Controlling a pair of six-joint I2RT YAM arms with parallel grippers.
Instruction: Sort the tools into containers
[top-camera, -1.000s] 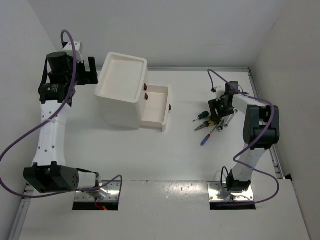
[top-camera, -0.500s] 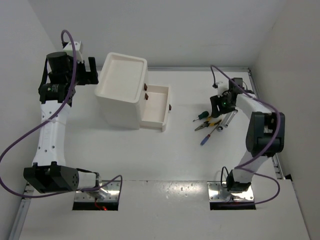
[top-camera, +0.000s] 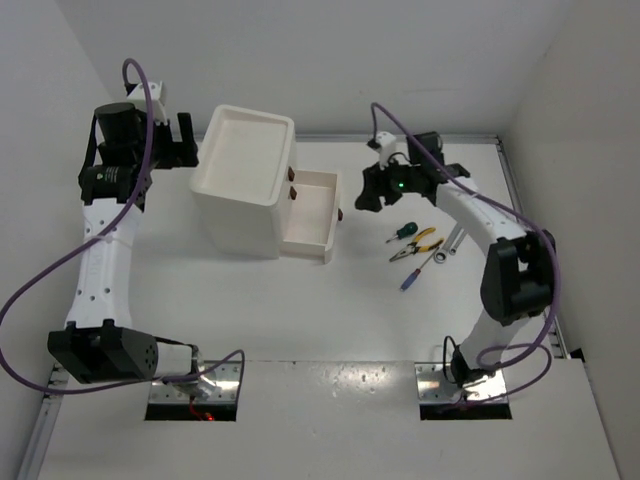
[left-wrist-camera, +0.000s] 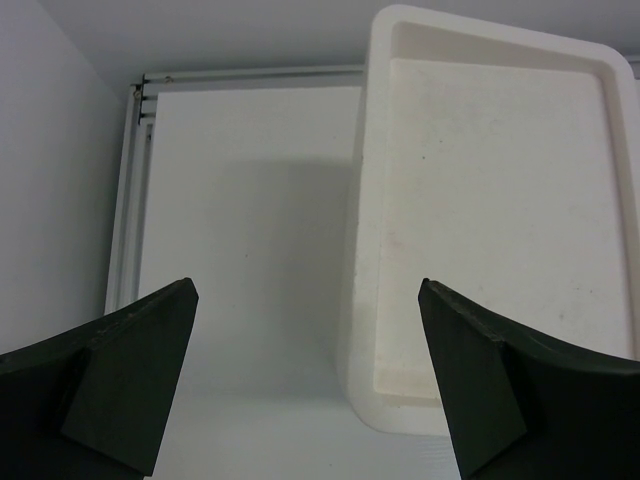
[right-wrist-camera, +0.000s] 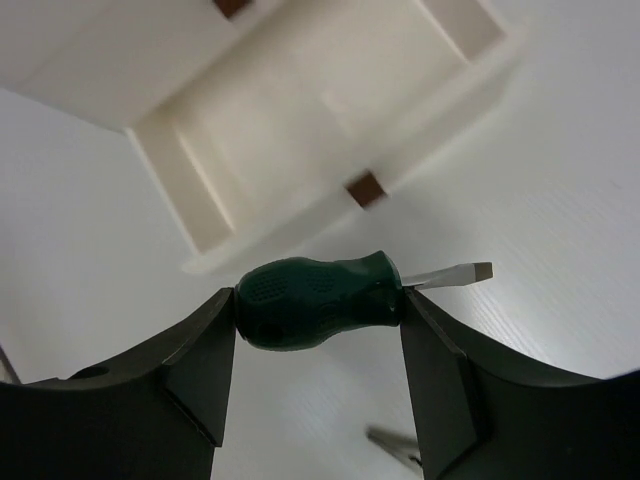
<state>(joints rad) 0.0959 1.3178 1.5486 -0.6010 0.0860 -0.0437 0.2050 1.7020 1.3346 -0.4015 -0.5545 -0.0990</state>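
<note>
Swung toward the drawer unit (top-camera: 238, 222), the right jaws clench a green-handled screwdriver (right-wrist-camera: 320, 305) crosswise, just right of its open drawer (top-camera: 310, 208); the left jaws gape idle at the unit's left.

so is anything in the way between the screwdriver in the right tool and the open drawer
Nothing visible. The right tool grips the green-handled screwdriver just to the right of the open drawer. No object sits in the gap between them, and the drawer's top is uncovered.
</note>
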